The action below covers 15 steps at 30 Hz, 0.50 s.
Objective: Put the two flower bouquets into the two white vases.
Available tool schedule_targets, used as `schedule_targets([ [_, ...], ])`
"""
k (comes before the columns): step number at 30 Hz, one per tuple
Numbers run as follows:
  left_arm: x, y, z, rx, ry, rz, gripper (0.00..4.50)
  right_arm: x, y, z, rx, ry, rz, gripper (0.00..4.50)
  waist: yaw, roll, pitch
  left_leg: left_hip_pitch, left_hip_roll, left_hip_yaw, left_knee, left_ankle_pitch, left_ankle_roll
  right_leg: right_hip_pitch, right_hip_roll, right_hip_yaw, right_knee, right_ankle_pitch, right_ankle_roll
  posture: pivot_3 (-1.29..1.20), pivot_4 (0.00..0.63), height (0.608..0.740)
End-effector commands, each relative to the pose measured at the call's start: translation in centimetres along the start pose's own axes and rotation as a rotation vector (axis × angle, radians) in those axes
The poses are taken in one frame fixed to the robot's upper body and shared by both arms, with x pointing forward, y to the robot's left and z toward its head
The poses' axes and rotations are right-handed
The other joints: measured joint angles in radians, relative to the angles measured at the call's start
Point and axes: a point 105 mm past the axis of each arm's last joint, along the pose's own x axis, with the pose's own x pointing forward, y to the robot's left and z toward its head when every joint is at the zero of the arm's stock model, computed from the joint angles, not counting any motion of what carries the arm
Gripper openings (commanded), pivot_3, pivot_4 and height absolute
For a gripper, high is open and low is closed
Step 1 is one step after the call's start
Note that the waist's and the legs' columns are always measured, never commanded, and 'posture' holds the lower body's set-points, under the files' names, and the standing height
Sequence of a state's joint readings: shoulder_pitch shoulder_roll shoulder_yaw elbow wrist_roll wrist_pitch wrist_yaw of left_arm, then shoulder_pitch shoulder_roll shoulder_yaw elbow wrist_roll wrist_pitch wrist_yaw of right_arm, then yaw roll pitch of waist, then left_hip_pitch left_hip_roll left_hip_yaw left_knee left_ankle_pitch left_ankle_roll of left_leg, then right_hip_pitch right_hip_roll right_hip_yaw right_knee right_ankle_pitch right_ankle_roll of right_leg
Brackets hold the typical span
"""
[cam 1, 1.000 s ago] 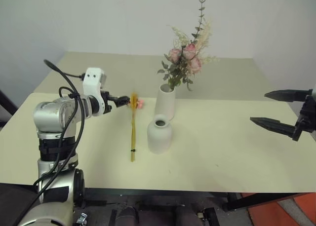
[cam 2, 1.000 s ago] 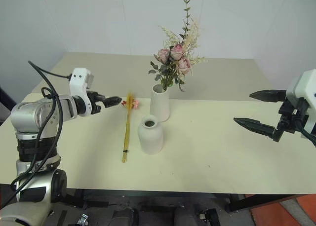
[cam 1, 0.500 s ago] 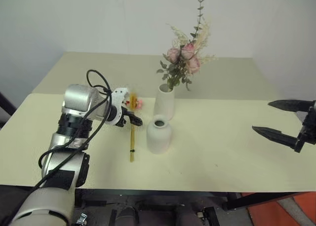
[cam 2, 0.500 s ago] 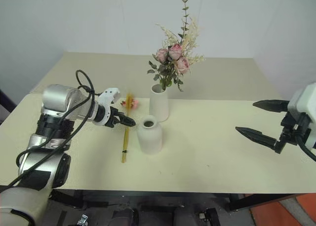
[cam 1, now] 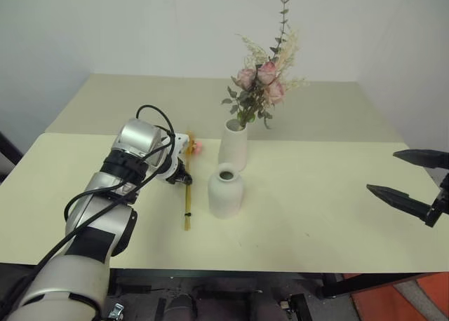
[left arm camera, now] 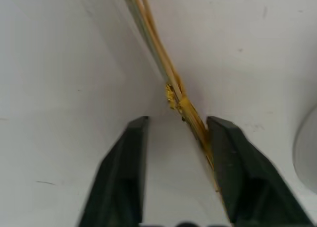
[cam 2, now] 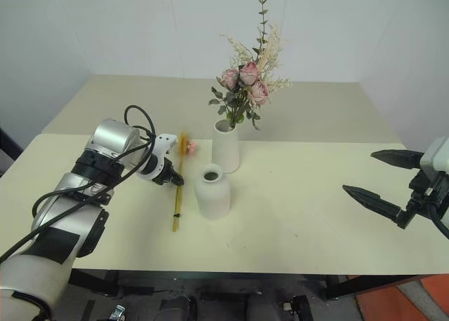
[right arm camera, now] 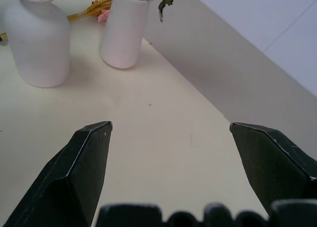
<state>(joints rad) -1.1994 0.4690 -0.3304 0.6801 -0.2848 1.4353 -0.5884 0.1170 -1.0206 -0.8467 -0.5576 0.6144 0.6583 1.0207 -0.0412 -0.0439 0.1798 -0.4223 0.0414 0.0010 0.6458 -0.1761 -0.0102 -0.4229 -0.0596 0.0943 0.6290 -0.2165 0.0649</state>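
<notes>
Head views: bright, even, diffuse light from overhead. No glare on the pale cream matte counter. Shadows soft and faint: a weak one at the foot of the short rounded white ceramic vase, little under the taller tapered white vase. Sharp centre to edge, walls slightly cool.

Left wrist view: washed out and soft all over. The slim yellow-orange dried grass stalk bundle blurs as it runs away from the jaws; it lies against the inner edge of one black finger, whose edges are fuzzy too. Grey shadow wedge on the counter beyond the jaws.

Right wrist view: sharper, warm tint, vases ahead of the jaws cast soft shadows.
</notes>
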Motion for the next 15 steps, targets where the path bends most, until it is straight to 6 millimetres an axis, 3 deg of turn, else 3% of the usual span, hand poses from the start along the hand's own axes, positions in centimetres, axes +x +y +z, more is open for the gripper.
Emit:
schedule_targets([
  [1,0.4,-0.1,0.3,0.003,-0.006,0.002,0.51,-0.4,-0.6,0.8,-0.026,-0.021,-0.032,4.50,0.001,0.000,0.000,0.000,0.000,0.000,0.000,0.000,0.000,0.000,0.000,0.000,0.000,0.000,0.000,0.00,0.150,0.740],
  [3,0.3,0.1,0.4,-0.004,-0.012,0.009,0.07,-0.1,-0.7,0.8,-0.028,-0.024,-0.027,4.50,0.003,0.000,0.000,0.000,0.000,0.000,0.000,0.000,0.000,0.001,0.000,0.000,0.000,0.000,0.000,0.00,0.150,0.740],
  [6,-0.3,0.3,1.0,-0.022,-0.050,0.008,0.07,0.0,-1.0,0.8,-0.030,-0.026,-0.022,4.50,0.004,0.000,0.000,0.000,0.000,0.000,0.000,0.000,0.000,0.001,0.000,0.000,0.000,0.000,0.000,0.00,0.150,0.740],
  [10,-2.9,0.8,3.7,-0.081,-0.256,-0.024,0.07,0.1,-1.1,1.0,-0.037,-0.032,-0.016,4.50,0.002,0.000,0.000,-0.001,0.000,0.000,0.000,0.000,0.000,-0.001,0.000,0.000,0.000,0.000,0.000,0.00,0.150,0.740],
  [12,-6.0,1.8,6.0,-0.114,-0.494,-0.058,0.07,0.2,-1.3,1.0,-0.042,-0.033,-0.015,4.50,-0.002,0.000,0.000,-0.002,0.000,0.000,0.000,0.000,0.000,-0.001,0.000,0.000,-0.001,0.000,0.000,0.00,0.150,0.740],
  [15,-11.1,3.1,7.9,-0.140,-0.849,-0.079,0.07,0.1,-1.6,1.1,-0.049,-0.032,-0.016,4.50,-0.005,0.000,0.000,-0.001,0.001,0.000,-0.001,0.000,0.000,-0.001,0.000,0.000,0.000,0.000,0.000,0.00,0.150,0.740],
])
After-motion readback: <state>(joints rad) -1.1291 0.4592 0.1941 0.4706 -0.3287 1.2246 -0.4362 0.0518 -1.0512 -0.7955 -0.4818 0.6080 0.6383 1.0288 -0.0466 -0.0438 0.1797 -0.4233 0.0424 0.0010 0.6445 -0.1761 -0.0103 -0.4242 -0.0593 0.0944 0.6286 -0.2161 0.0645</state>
